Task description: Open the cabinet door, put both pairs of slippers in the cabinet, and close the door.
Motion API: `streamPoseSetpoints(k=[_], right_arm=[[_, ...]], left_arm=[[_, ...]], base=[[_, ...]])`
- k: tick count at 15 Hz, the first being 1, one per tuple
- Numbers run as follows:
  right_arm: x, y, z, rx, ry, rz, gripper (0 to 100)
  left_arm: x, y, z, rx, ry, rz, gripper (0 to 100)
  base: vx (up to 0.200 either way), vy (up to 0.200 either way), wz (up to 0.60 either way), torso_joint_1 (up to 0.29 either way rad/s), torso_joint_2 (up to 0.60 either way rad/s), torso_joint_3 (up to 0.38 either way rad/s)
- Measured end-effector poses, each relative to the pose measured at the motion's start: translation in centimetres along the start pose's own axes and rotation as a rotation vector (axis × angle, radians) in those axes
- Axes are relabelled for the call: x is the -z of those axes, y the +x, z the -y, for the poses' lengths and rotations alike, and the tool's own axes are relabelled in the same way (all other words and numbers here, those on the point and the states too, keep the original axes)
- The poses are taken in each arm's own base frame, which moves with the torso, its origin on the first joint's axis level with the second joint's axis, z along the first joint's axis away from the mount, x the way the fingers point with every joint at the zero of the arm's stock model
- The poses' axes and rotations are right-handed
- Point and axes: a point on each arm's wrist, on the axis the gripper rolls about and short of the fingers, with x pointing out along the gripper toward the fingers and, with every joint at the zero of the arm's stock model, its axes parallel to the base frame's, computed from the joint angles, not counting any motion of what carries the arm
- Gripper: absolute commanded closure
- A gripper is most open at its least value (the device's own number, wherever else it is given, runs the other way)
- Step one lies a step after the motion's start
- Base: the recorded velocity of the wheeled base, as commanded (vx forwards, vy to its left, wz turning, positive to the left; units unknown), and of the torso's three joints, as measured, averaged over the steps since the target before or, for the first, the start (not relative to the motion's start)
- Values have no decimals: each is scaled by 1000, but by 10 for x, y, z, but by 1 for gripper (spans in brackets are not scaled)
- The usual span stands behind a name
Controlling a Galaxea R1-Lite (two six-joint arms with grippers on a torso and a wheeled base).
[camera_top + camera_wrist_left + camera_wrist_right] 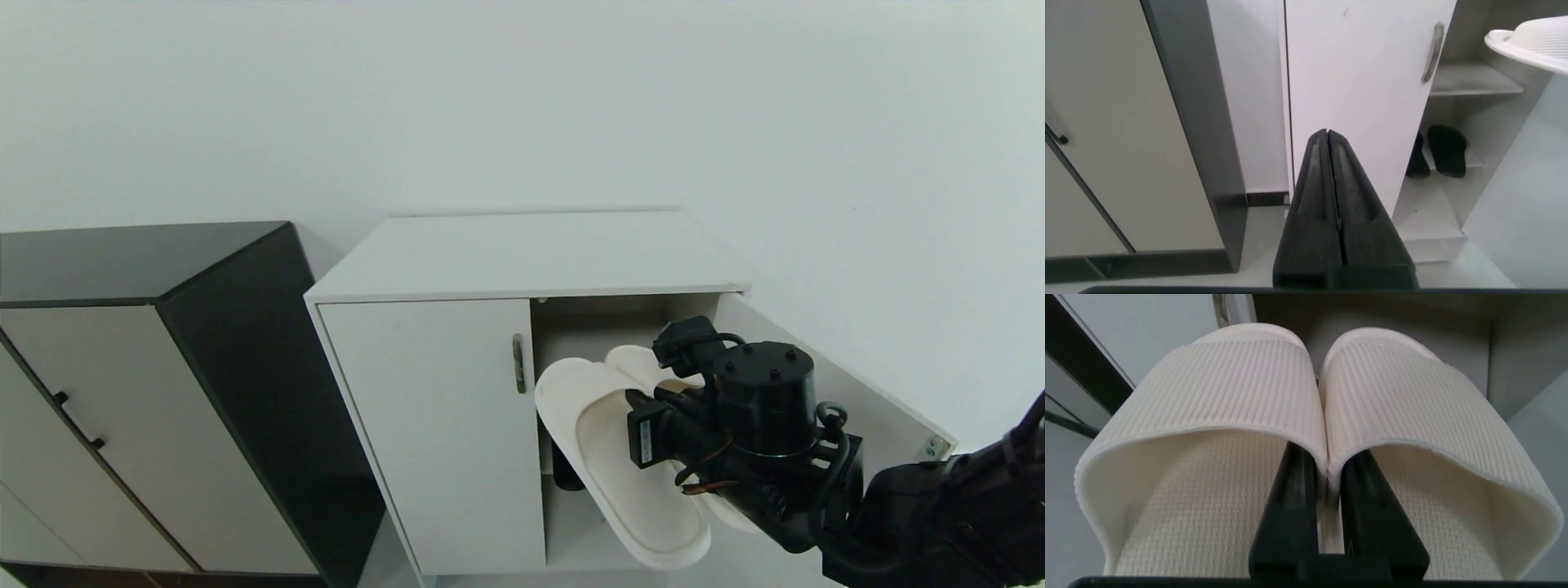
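Right claw [1327,482] clamped on white slipper pair [629,465] by adjoining inner walls | pair at white cabinet [522,253] opening, toes inward, long axis into cabinet, heels outside | black slippers [1447,149] low inside cabinet | left claw [1327,137] pressed together, facing cabinet's shut door [433,425], farther off

Right arm [939,506] extended forward, right jaws clamping white slippers [1208,400], left jaws pressed together.

Open white cabinet [531,253], white slippers [616,457] tilted at doorway, black slippers [1447,151] inside
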Motion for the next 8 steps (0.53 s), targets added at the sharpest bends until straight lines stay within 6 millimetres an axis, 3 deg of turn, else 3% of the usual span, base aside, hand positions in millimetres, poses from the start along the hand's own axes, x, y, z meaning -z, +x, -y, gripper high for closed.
streamPoseSetpoints(k=[8], right_arm=[[3,3,-1,-2,0,3,100]], left_arm=[[0,0,0,1,0,0,100]], base=[[0,0,0,-157,488,320]])
